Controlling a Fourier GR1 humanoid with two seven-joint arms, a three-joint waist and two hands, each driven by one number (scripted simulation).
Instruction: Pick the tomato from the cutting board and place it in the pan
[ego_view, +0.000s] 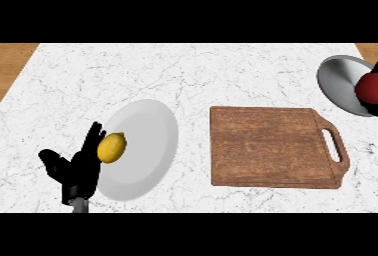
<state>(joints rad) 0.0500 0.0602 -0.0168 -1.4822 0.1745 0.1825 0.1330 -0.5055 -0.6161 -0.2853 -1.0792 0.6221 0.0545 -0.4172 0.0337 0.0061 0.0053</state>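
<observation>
- Tomato, round and dark red (368, 88), shows at the far right edge of the view, over the round grey metal pan (341, 80); part of it is cut off by the edge.
- A black shape sits against the tomato at that edge. It may be the right hand, but too little shows to tell how its fingers stand.
- Brown rectangular wooden cutting board (269, 147) lies right of centre on the white marbled bench (184, 75), its handle slot pointing right. Nothing lies on the board.
- The pan is on the bench beyond the board's far right corner, apart from it.
- Round white plate (148, 150) lies left of the board, apart from it.
- Oval yellow lemon (111, 147) sits at the plate's left rim.
- Black left hand (77, 170) shows at the near left, fingers straight and spread, pointing up. Its fingertips are just beside the lemon, not curled round it.
- A strip of brown wood shows at the far left corner beyond the bench.
</observation>
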